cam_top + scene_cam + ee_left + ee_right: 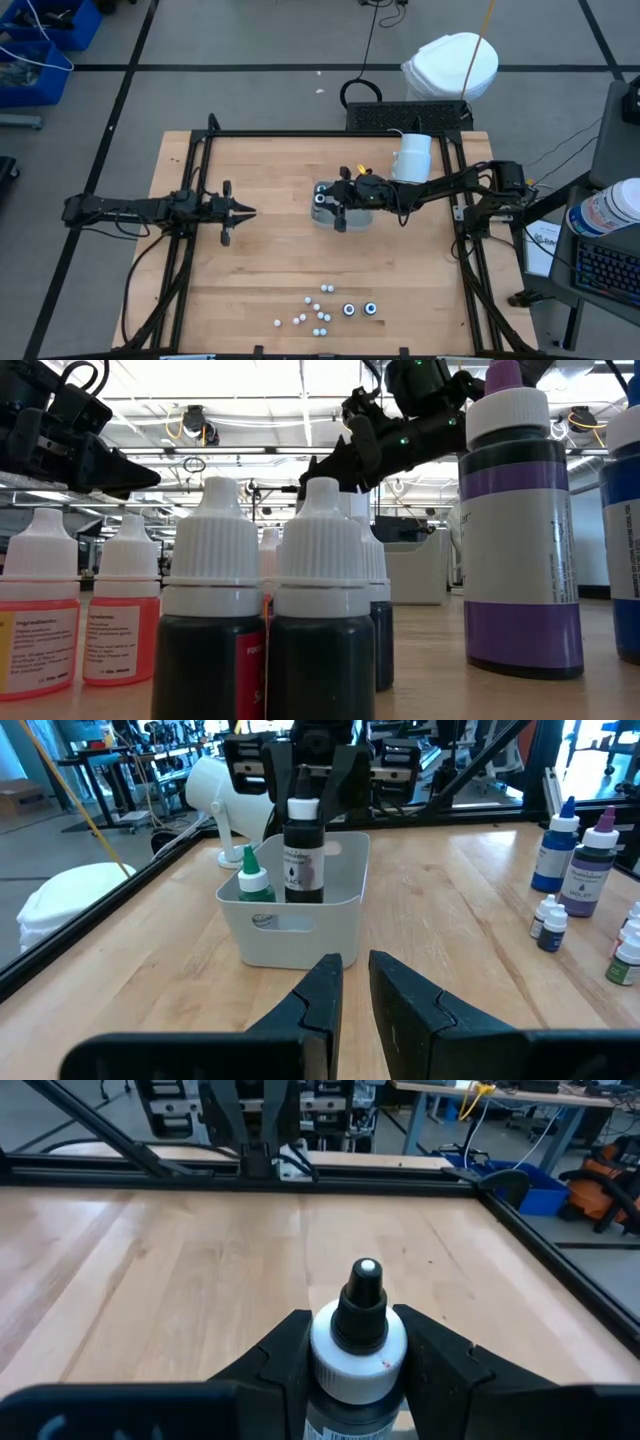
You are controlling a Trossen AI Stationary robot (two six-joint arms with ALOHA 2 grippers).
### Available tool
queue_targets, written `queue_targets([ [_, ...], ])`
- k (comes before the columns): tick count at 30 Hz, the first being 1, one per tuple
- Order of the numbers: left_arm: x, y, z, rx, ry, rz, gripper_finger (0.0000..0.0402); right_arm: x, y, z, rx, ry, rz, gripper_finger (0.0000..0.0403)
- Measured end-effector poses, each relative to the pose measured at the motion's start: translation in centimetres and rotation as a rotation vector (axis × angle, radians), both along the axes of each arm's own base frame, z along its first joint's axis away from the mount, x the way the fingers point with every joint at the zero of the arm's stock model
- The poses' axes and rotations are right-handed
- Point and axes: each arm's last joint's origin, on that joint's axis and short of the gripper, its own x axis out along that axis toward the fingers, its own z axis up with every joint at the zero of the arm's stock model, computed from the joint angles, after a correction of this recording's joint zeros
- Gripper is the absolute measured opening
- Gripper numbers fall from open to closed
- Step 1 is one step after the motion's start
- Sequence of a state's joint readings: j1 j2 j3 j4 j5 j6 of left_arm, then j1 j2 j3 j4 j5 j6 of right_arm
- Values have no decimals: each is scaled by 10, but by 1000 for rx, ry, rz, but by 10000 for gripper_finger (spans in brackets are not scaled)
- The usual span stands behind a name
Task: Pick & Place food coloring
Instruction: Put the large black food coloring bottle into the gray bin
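right gripper [355, 1380]: clamped on the white collar of a black-capped, dark-bodied food coloring bottle [302, 850], held upright over the light grey rectangular plastic bin [290, 925] near the table centre; bottle base inside the bin's walls, contact with the bin floor not discernible. green-capped dropper bottle [254, 880] standing inside the same bin, just beside the held bottle.

left gripper [355, 995]: fingers nearly together with a narrow gap, holding nothing; parked above the light wooden table top [260, 270] on the left half, pointing toward the bin, well apart from it.

remaining food coloring: cluster of small white-capped bottles [315, 310] near the table's front edge, with two larger bottles, blue-capped [556, 845] and purple-capped [590, 865], standing just beside the cluster. in the low view, dark-filled white-capped droppers [265, 620] in front, orange-red-filled ones [75, 610] to one side.

large white cylinder [412, 158]: on the table's far side, just beyond the bin, beside the right arm.
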State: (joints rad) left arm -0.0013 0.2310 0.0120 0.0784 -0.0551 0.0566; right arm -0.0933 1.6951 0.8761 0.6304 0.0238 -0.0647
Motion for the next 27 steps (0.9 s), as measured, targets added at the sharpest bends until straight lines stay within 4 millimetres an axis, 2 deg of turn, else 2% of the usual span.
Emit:
queue_targets([
  [11, 0, 0, 0, -2, 0, 0, 63, 1, 0, -4, 1, 15, 0, 115],
  [17, 0, 0, 0, -2, -1, 0, 63, 6, 0, -21, 5, 53, 0, 118],
  [27, 0, 0, 0, -1, 0, 0, 63, 10, -4, -39, 25, 74, -14, 118],
])
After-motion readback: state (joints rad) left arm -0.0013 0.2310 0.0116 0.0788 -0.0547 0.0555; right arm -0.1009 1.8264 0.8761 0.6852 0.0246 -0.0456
